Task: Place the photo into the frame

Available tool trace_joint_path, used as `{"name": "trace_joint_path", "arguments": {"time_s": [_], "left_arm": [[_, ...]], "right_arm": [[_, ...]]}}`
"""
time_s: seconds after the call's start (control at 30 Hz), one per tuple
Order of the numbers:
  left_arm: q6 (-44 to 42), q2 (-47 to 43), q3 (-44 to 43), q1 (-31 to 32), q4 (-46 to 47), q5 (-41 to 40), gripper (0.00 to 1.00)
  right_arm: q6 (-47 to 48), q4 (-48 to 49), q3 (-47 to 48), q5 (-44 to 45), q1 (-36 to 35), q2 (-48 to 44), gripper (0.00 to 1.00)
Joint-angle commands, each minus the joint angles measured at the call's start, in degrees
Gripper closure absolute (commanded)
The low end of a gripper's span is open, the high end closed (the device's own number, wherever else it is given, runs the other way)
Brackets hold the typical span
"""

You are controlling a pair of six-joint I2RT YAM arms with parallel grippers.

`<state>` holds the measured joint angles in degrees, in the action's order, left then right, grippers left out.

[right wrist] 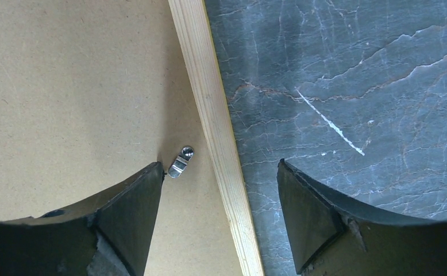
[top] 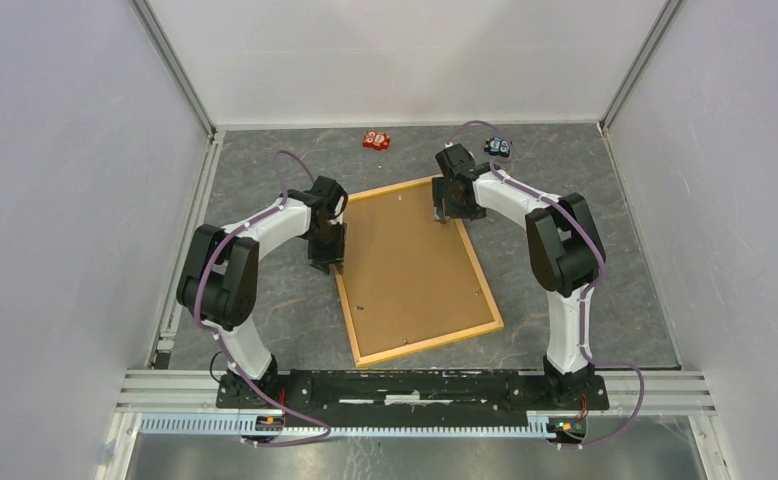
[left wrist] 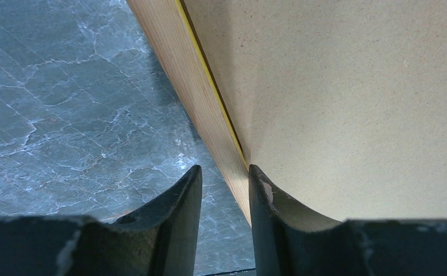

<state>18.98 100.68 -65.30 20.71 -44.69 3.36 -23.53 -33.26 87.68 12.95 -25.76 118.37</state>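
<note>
Wood: one frame (top: 428, 341), one board (top: 405, 270); left fingers (left wrist: 181, 218) and right fingers (right wrist: 129, 218) apart, astride its rails.

Bright, even overhead light leaves only soft shadows on the bench (top: 285, 310). Wrist views are sharp below, but the left claw (left wrist: 224, 168) and right claw (right wrist: 219, 163) look dark, slightly soft.

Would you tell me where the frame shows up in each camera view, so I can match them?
Top external: the frame lies tilted mid-table.
Left wrist: one rail of the frame runs diagonally from upper left to bottom centre.
Right wrist: one rail of the frame runs steeply down the middle.
Shared landmark: the brown backing board inside the rail.
</note>
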Motion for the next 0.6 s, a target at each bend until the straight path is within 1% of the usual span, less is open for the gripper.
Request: {"name": "trace_joint_path", "arguments": {"time_s": [0.0,0.07,0.17,0.33,0.57], "left_arm": [[-3.12,0.45,-1.41,-0.33,-1.08,-2.59,0.58],[-3.21,0.44,-1.42,-0.36,-1.1,-2.56,0.58],[-3.25,0.38,-1.33,-0.34,-1.13,-2.63,0.59],[-3.34,0.37,-1.39,-0.32,-1.13,-2.77,0.59],[-3.51,0.39,-1.5,-0.32,-1.08,-2.66,0.6]], "right_arm": [[1.03,0.56,1.71,0.05,0.09,0.66,0.22],[1.17,0.82,1.88,0.06,0.25,0.92,0.23],[1.37,0.21,1.7,-0.13,0.28,1.16,0.27],[2.23,1.51,-2.04,-1.26,0.34,-0.47,0.34],[6.32,1.85,-2.84,0.55,0.42,-0.56,0.42]]}}
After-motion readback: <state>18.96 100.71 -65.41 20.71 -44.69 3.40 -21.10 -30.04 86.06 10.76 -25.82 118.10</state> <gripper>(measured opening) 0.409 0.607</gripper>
